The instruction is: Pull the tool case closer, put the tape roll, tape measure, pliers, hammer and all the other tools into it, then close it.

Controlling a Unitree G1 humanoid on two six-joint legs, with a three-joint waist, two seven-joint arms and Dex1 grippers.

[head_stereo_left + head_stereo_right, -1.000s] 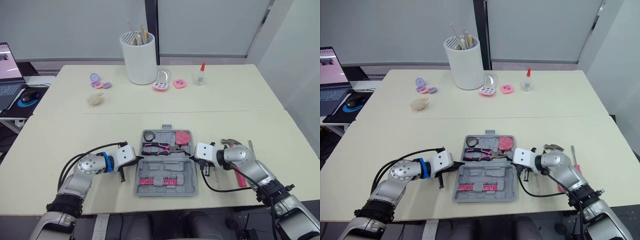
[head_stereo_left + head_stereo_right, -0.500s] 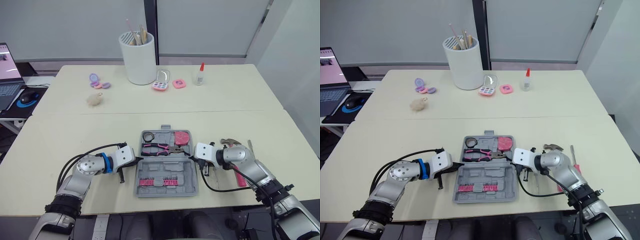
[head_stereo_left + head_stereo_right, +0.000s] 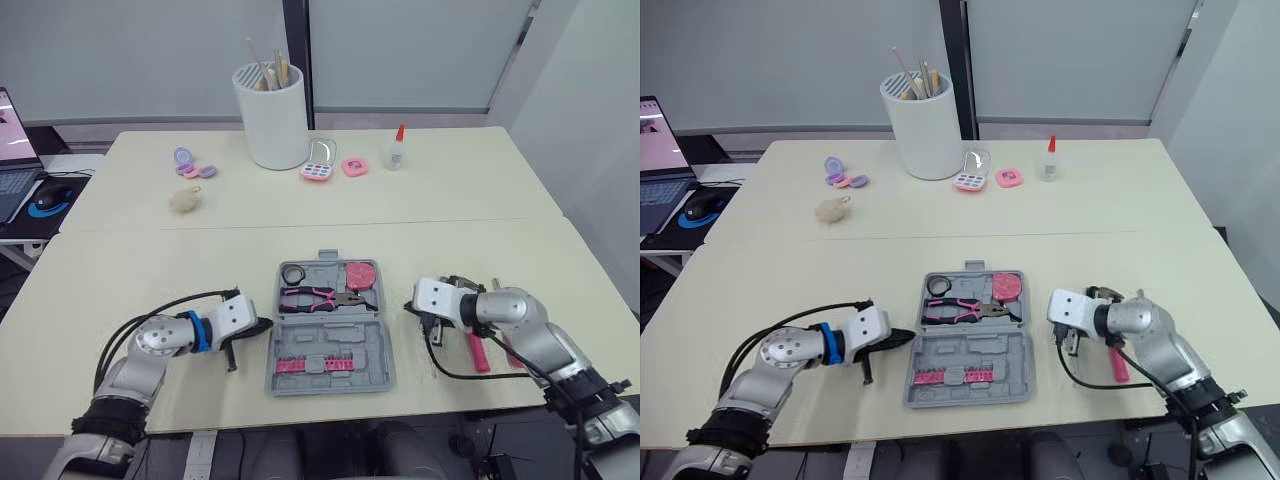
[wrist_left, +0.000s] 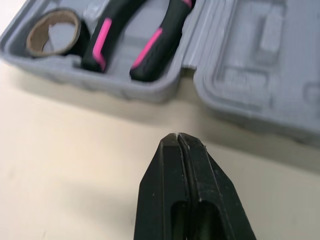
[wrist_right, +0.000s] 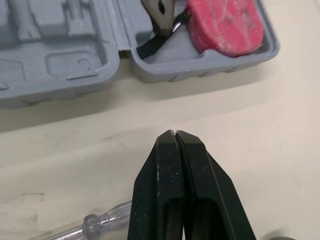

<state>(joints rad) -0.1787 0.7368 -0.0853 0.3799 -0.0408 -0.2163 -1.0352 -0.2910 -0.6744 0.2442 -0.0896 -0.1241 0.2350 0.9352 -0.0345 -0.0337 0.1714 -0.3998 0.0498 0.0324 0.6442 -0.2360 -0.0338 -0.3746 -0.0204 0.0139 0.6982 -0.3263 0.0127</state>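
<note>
An open grey case (image 3: 352, 334) lies mid-way across the table (image 3: 150, 260), holding a tape roll (image 3: 293, 273), pliers (image 3: 320, 296) and a tape measure (image 3: 362, 274). The left tool (image 4: 178, 137) and right tool (image 5: 175, 134) (fingers pressed together, empty) flank it, apart.

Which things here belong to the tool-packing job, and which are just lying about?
Job: tool case, tape roll, pliers, tape measure, hammer.
Lying about: white cup, glue bottle, makeup palette, fluffy ball, mouse.

Light: bright, even | shadows: soft | wrist views: tool case (image 4: 250, 75) perhaps blurred
</note>
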